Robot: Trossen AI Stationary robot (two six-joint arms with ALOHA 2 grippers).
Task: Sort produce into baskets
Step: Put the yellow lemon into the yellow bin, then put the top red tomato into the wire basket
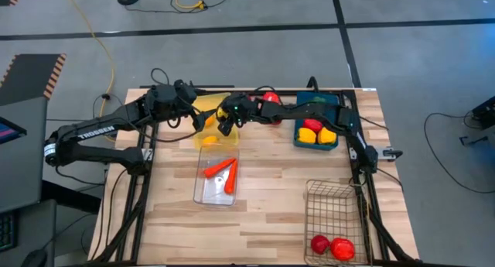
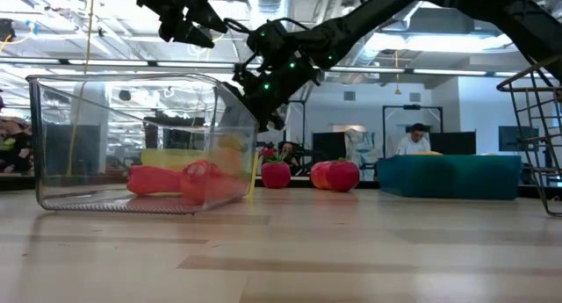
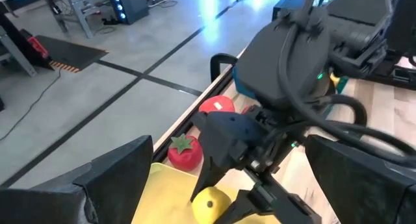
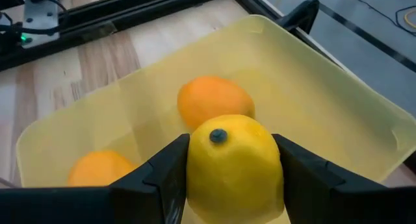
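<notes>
The right gripper [image 4: 234, 178] hung over the translucent yellow bin [image 4: 312, 87], its dark fingers clamped half-wide on a smooth, rounded lemon [image 4: 234, 162]; two glossy oranges [image 4: 214, 100] lay inside the bin; the left gripper [image 1: 188, 112] waited high above the bin, jaws spread wide, empty.
</notes>
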